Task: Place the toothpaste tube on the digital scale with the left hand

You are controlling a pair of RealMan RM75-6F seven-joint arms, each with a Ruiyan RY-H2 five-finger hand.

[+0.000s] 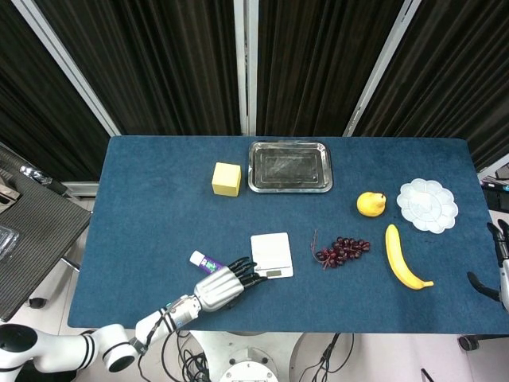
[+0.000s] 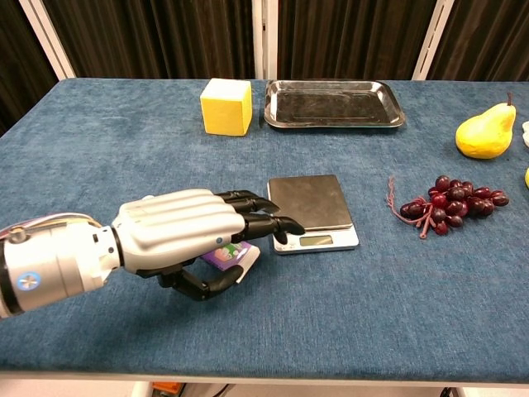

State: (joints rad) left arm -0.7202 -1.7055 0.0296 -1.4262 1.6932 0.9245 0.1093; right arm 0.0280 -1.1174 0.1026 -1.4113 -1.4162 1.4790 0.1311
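Observation:
The toothpaste tube [image 1: 204, 260] [image 2: 230, 255], white with a purple label, lies flat on the blue table just left of the digital scale [image 1: 271, 255] [image 2: 312, 211]. My left hand [image 1: 227, 284] [image 2: 190, 231] hovers over the tube and hides most of it. Its fingers stretch out to the scale's near left corner, and the thumb curls underneath beside the tube's end. Nothing is visibly gripped. My right hand [image 1: 499, 270] shows only at the far right edge of the head view, off the table, fingers apart and holding nothing.
A yellow cube [image 1: 226, 179] [image 2: 226, 106] and a metal tray [image 1: 289, 166] [image 2: 334, 102] stand at the back. Right of the scale lie grapes [image 1: 342, 251] [image 2: 446, 201], a pear [image 1: 371, 204] [image 2: 486, 135], a banana [image 1: 402, 259] and a white palette dish [image 1: 428, 204].

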